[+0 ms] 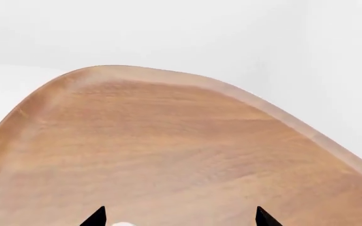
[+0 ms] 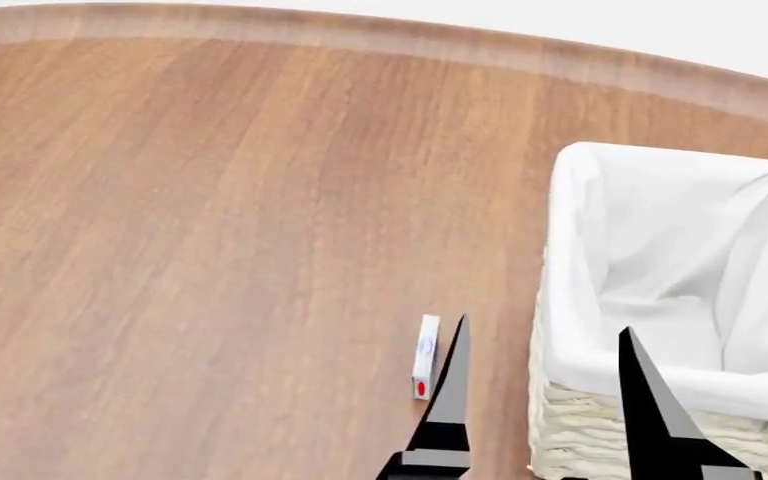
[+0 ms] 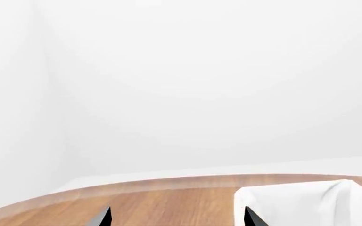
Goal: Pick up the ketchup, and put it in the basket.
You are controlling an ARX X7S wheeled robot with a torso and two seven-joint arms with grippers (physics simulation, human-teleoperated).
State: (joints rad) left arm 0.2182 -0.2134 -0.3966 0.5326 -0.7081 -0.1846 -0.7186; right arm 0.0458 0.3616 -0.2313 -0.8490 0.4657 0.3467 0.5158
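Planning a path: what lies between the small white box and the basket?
In the head view, only a finger of the right gripper crosses the strip between small white box and basket; the table is otherwise bare.

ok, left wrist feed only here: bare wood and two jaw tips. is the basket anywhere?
Observer: Yes. The head view has the basket on the right side of the table, with a white liner over its rim.
Operator: ketchup in it?
Observer: No ketchup shows in any view. The part of the liner that shows holds nothing.
Operator: right arm?
Observer: The right gripper is open. In the head view one tip shows against the wood and the other against the basket's near wall.
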